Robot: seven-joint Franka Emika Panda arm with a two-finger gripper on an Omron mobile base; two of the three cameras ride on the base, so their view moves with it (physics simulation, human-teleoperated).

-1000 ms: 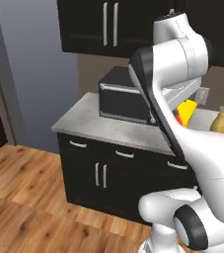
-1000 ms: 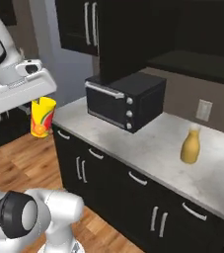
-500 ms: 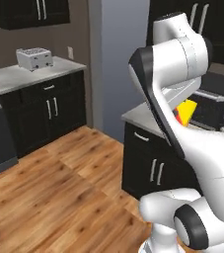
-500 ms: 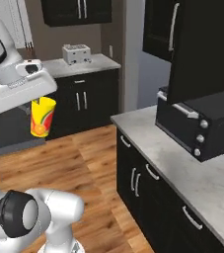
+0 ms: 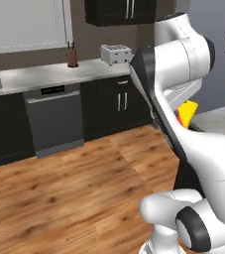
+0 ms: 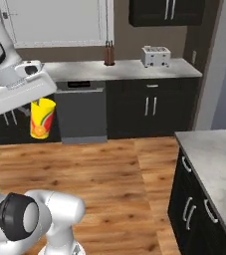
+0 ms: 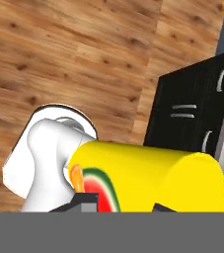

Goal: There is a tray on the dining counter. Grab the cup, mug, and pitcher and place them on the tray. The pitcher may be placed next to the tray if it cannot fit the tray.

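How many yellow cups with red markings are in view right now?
1. The yellow handleless cup with a red design hangs in the gripper above the wooden floor. Others may be out of view.

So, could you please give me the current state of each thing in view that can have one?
Yellow tapered cup with red blotch: upright, held in the air over the wooden floor.
Two-finger gripper: shut on the cup.
Dark dishwasher door: closed.
Black cabinet doors: closed.
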